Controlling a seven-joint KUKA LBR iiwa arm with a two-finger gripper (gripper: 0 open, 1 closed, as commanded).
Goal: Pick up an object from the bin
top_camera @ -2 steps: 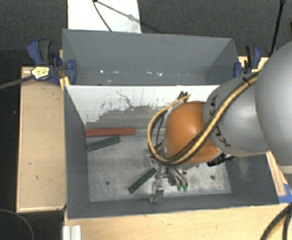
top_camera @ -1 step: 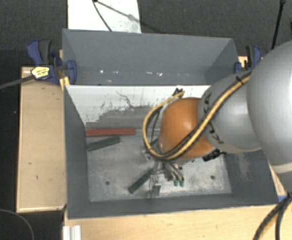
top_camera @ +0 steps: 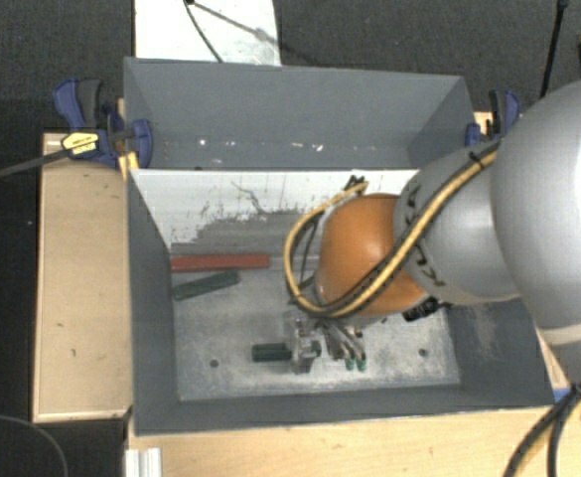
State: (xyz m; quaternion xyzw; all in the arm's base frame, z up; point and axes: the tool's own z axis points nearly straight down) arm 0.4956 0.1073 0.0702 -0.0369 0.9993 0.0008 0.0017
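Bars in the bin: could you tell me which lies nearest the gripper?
The short dark bar at the front, beside the gripper; the red bar and green bar lie farther back.

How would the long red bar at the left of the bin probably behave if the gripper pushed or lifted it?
The red bar looks straight along its whole length, so it is probably stiff, not floppy. It seems flat-sided, so it should slide rather than roll. Being long and thin, it may tilt if gripped near one end.
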